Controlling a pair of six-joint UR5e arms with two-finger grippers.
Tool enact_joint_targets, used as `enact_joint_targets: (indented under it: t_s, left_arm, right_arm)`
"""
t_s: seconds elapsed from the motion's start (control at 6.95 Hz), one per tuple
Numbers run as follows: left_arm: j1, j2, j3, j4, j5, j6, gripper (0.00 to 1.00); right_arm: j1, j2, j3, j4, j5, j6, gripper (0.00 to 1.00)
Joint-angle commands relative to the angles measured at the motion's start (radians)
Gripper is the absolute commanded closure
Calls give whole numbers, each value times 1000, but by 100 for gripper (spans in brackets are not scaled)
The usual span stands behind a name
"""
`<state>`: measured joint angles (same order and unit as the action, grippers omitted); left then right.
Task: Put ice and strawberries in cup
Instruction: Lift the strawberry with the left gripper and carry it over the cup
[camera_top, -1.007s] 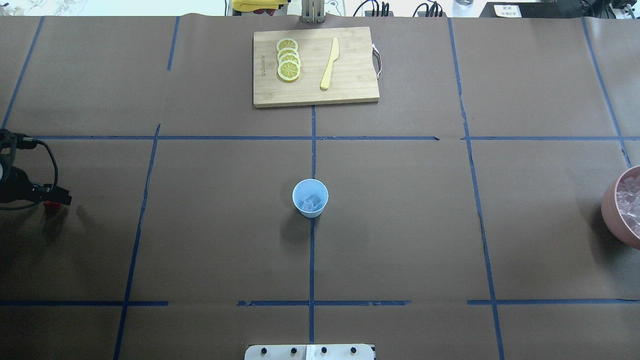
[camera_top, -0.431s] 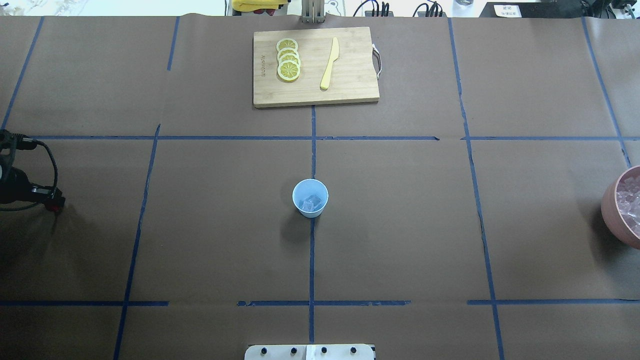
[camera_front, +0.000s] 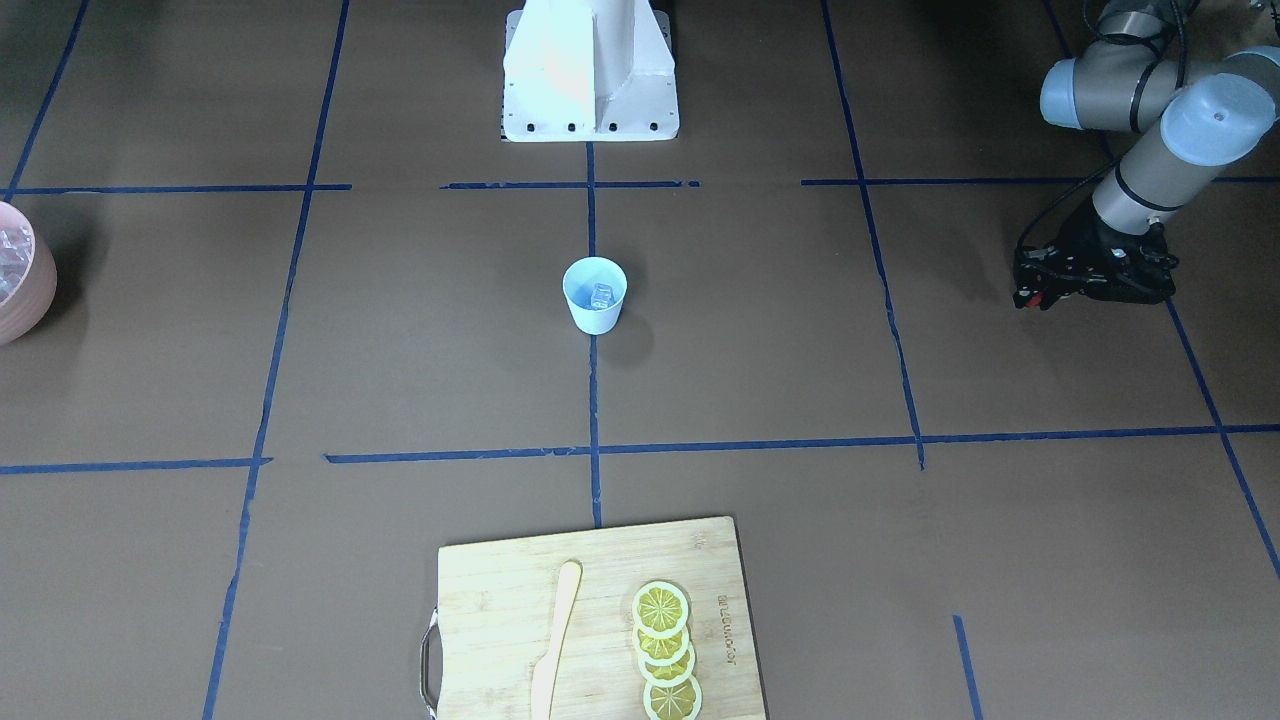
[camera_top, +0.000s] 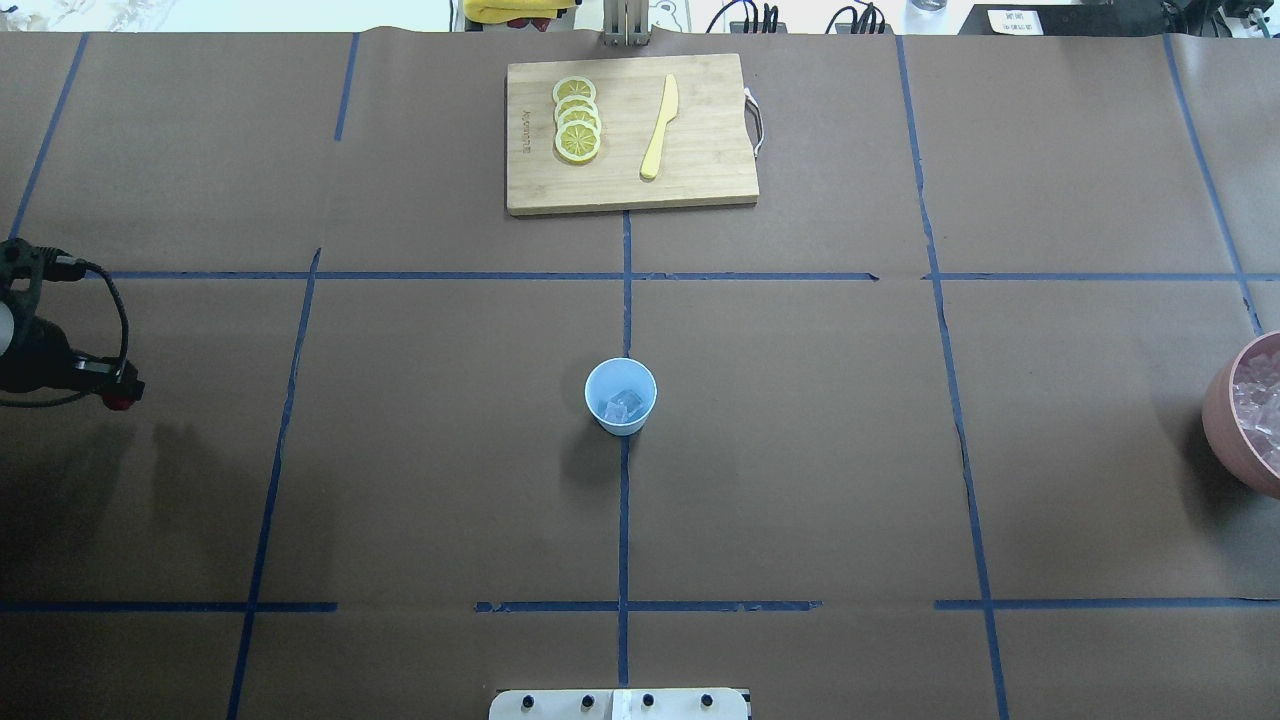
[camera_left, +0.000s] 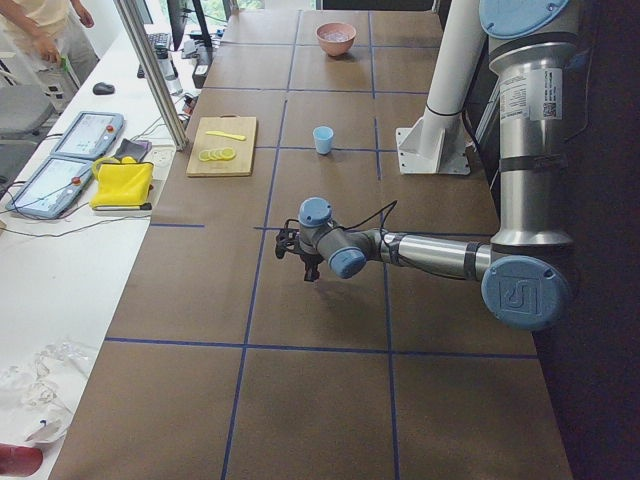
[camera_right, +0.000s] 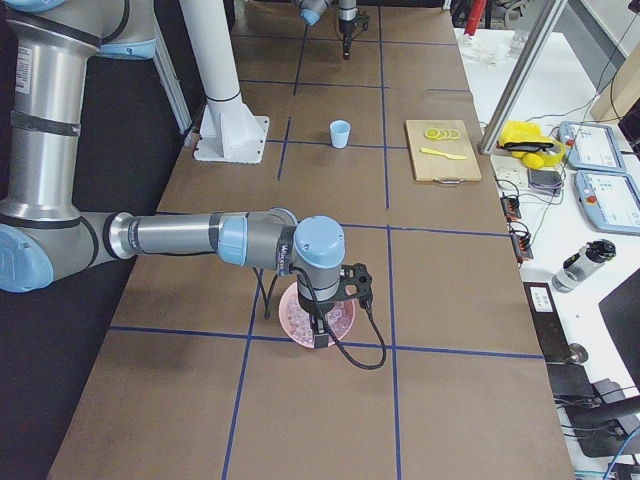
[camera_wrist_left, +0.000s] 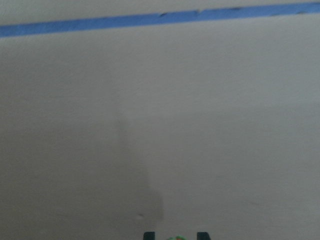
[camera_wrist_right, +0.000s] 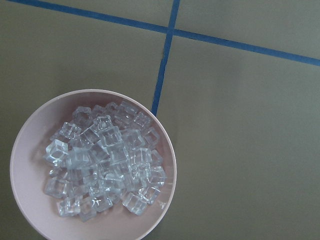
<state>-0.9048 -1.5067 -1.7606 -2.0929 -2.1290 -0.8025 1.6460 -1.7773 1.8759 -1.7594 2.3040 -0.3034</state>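
Where the tabletop (camera_top: 800, 450) ends on the left, the left gripper (camera_front: 1033, 296) hangs low, jaws clenched on the strawberry (camera_top: 121, 402). Mid-tabletop stands the cup (camera_top: 600, 378), upright, ice (camera_top: 624, 405) inside, well apart from both arms. Far right, the right gripper (camera_right: 322, 335) hovers over a pink bowl (camera_wrist_right: 27, 150) of ice; whether its jaws are parted, I cannot tell.

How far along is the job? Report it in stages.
Done: ice cubes already lie in the light blue cup at table centre. In hand: the left hand, far off to the side, looks shut on a small red strawberry; the right hand hangs over the pink bowl of ice, grip state unclear. Left: the strawberry is not yet in the cup.
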Motion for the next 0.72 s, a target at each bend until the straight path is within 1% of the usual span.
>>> enact_joint_targets:
  t_s: [0.0, 0.14, 0.29, 0.43, 0.58]
  left_arm:
    - [-3, -120, -149, 313, 0, 0, 100]
    - [-3, -210, -196, 456, 1, -3, 100]
    - [0, -310, -215, 569, 1, -33, 100]
    - [27, -429, -206, 647, 4, -131, 100]
    - [99, -542, -195, 724, 12, -238, 100]
  right_arm:
    - [0, -2, 2, 0, 0, 4, 1]
    - [0, -2, 2, 0, 0, 4, 1]
    - [0, -2, 2, 0, 0, 4, 1]
    - [0, -1, 2, 1, 0, 4, 1]
    - [0, 1, 2, 1, 0, 6, 1]
